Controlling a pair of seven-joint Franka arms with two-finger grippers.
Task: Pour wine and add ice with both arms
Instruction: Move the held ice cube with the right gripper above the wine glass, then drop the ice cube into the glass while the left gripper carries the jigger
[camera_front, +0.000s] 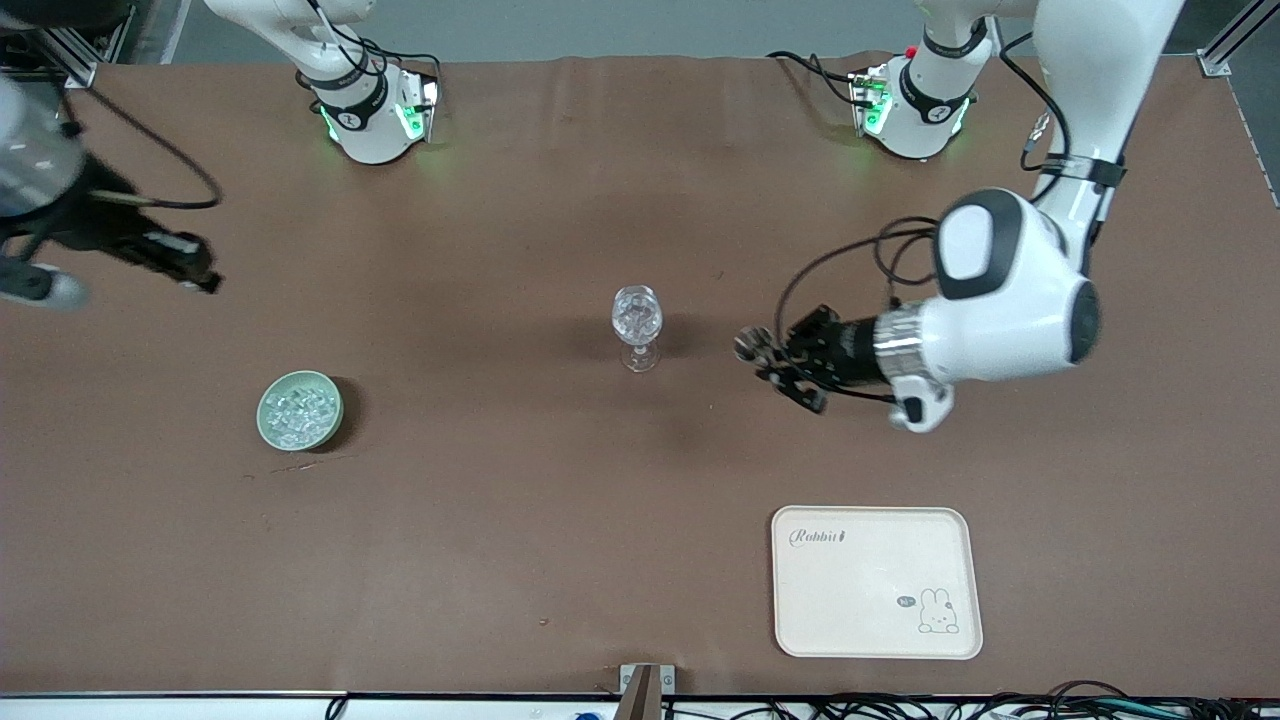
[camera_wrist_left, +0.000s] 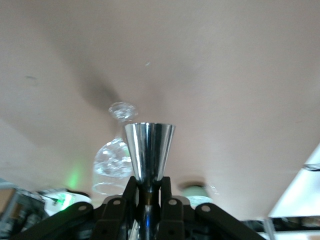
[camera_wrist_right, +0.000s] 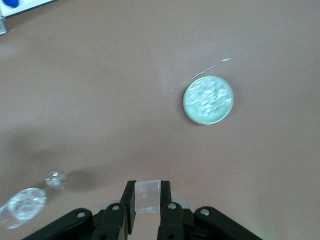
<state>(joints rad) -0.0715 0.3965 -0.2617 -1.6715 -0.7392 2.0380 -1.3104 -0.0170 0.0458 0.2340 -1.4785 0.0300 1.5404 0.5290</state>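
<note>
The left gripper (camera_front: 775, 365) is clamping a steel jigger (camera_wrist_left: 149, 152) beside the mid-table wine glass (camera_front: 637, 325) (a bump could topple it). The right gripper (camera_wrist_right: 147, 200) is pinching an ice cube (camera_wrist_right: 148, 196), which may slip, above the table's right-arm edge, near the bowl of ice (camera_front: 299, 409).

The brown table (camera_front: 560, 520) is evenly lit from overhead, and soft, diffuse shadows are cast beside the stemmed glass (camera_front: 637, 325) and the pale green bowl (camera_front: 299, 409). Green glow is thrown onto the cloth by the arm bases. The right arm (camera_front: 60, 215) is smeared by motion blur at the frame's edge. In the left wrist view the scene is washed out and hazy, with glare seen on a metal cup (camera_wrist_left: 148, 152).
</note>
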